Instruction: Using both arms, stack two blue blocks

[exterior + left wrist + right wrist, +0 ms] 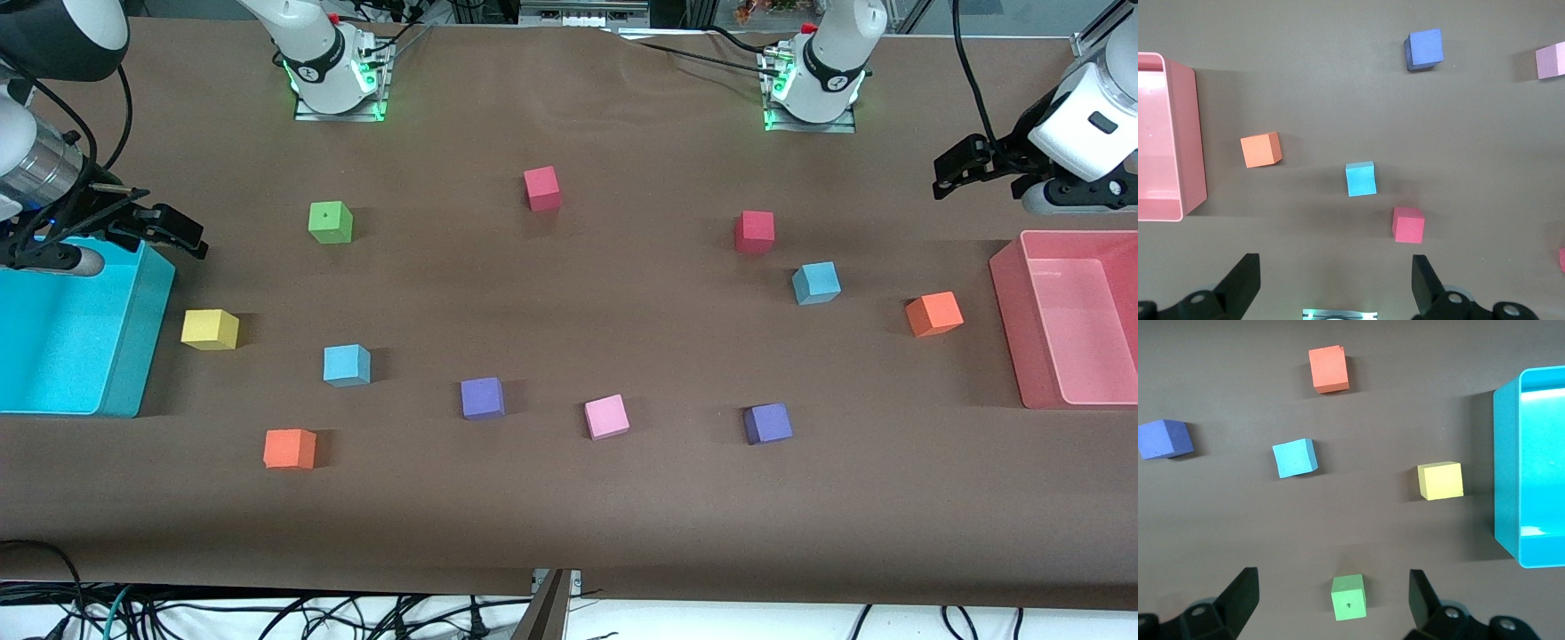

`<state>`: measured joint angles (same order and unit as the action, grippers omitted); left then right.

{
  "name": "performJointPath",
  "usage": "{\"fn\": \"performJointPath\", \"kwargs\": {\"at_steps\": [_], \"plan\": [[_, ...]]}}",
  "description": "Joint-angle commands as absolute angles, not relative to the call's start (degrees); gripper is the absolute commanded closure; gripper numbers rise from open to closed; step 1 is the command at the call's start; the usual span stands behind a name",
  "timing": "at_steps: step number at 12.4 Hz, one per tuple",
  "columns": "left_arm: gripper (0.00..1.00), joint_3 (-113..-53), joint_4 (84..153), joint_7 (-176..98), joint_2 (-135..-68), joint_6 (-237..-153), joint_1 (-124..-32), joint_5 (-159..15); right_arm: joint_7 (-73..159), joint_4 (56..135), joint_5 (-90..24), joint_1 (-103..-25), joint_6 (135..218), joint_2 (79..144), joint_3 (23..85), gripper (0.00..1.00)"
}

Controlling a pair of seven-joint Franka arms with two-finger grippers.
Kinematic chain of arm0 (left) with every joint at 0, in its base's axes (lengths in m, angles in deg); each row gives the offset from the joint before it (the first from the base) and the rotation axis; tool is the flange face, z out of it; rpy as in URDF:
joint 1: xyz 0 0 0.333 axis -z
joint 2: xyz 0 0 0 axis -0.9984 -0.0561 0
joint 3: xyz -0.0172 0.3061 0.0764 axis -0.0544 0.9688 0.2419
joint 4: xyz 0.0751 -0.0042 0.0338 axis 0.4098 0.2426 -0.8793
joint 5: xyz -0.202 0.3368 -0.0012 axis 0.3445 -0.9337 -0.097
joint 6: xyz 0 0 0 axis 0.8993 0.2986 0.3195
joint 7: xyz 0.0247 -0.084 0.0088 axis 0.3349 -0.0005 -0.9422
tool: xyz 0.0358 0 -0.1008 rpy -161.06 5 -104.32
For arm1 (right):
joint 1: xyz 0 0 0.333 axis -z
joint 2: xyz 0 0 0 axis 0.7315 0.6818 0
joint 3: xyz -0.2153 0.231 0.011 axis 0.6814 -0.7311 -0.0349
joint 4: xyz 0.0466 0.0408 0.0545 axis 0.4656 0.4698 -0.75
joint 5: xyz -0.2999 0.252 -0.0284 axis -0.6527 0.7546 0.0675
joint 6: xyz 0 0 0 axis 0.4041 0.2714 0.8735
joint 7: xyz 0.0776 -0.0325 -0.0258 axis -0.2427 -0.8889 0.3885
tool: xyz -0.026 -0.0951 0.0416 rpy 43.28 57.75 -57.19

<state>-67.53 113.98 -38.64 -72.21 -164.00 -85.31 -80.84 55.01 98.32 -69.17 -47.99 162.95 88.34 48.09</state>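
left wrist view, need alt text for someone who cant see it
The left end effector hangs open above a brown table, with a light blue block lying between an orange block and a red block. A pink bin sits at one edge; a purple block and a pink block lie apart.

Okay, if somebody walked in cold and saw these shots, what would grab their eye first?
Bright foam cubes dot the brown table, the two blue blocks far apart. A cyan bin and pink bin sit at the ends. The right gripper and left gripper hover there, jaws open.
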Motion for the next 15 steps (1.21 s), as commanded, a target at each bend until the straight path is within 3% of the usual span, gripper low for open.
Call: {"fn": "performJointPath", "kwargs": {"at_steps": [1,15], "plan": [[0.0,-67.6,112.6,-39.3,-73.4,-163.3,-84.9,-82.6,54.5,98.2,-70.2,-48.4,163.5,88.2,48.2,0.01],[0.0,-67.7,112.6,-39.4,-73.3,-162.9,-84.9,-82.3,54.6,100.3,-69.5,-48.4,162.9,86.6,48.1,0.01]]}}
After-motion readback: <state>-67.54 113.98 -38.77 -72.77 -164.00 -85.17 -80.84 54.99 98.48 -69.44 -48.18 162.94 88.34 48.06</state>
